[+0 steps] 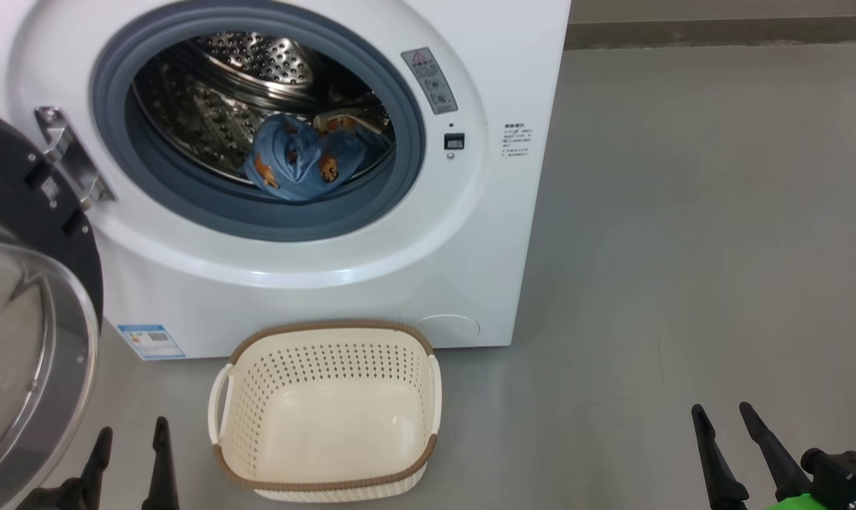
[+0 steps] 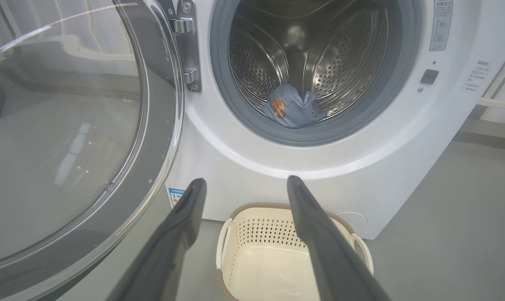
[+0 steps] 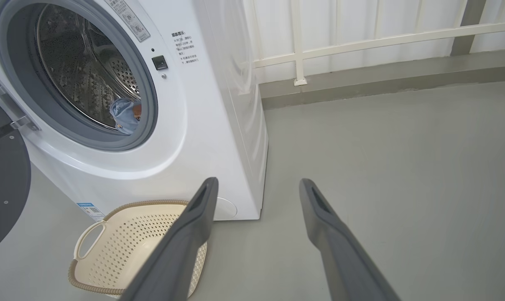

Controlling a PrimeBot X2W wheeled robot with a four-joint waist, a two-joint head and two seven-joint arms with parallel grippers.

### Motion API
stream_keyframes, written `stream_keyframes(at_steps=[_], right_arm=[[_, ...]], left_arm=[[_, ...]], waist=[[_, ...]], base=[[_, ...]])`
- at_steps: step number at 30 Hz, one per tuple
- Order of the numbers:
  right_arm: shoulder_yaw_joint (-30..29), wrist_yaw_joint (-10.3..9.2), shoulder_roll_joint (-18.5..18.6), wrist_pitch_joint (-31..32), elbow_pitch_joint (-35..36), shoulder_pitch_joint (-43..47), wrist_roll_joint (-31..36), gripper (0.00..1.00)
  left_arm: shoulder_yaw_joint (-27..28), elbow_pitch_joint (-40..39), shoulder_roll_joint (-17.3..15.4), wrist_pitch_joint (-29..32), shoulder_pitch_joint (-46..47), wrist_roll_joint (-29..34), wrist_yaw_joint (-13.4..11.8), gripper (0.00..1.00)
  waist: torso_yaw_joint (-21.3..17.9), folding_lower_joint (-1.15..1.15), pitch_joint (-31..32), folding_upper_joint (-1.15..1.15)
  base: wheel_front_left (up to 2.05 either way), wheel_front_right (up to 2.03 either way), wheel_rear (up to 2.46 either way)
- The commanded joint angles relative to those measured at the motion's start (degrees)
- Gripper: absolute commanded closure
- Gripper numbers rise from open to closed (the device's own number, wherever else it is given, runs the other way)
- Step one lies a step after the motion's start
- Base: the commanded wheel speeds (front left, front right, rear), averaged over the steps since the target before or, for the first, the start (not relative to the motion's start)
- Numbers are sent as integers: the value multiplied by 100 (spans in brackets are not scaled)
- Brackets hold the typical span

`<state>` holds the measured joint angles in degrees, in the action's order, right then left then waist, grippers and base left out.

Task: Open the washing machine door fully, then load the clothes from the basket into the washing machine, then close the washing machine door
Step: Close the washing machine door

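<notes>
- The washing machine door (image 1: 31,312) hangs wide open on its hinge (image 1: 66,152) at the robot's left. This leaves the mouth of the washing machine (image 1: 329,283) clear for loading.
- The clothes (image 1: 304,159) lie inside the drum (image 1: 258,64), low and near the front lip. The light blue garment is in front and a cream one (image 1: 343,124) is tucked just behind it.
- The basket (image 1: 329,365) sits on the floor (image 1: 683,248) just before the machine, below the opening, so the lift into the drum is short. Its inside looks bare, so loading seems done and closing the door is likely what is left.
- The left gripper (image 1: 133,427) hovers low between the door and the basket, its fingers spread wide and holding nothing. It is the one nearer the door, so it seems better placed to push it shut.
- The right gripper (image 1: 721,407) hangs well off to the right over bare floor, also spread wide and carrying nothing, probably parked out of the door's swing.
- The head view looks down into the drum and picks out the cream garment.
- The left wrist view sits lower. It gives the door's bulging glass close up, the hinge edge-on, and the drum's back wall.
- The right wrist view adds the machine's side panel and a white railing (image 3: 382,39) along the far wall.
</notes>
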<state>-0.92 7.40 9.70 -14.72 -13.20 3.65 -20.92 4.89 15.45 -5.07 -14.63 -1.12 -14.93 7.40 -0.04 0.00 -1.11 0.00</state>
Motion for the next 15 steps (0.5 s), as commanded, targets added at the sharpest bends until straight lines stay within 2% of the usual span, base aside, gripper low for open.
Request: stream_keyframes(at_steps=[1, 7, 15], right_arm=[[93, 9, 88, -28, 144, -6, -18, 0], [70, 9, 90, -28, 135, -7, -14, 0], [90, 9, 90, -28, 149, -15, 7, 0]], left_arm=[[214, -181, -83, -37, 110, -10, 9, 0], [185, -207, -82, -37, 86, -8, 9, 0], [164, -174, -44, -37, 91, 8, 9, 0]], waist=[[16, 0, -3, 0], [93, 0, -1, 0], [293, 0, 33, 0]], base=[[-113, 113, 0], [-65, 65, 0], [-3, 3, 0]])
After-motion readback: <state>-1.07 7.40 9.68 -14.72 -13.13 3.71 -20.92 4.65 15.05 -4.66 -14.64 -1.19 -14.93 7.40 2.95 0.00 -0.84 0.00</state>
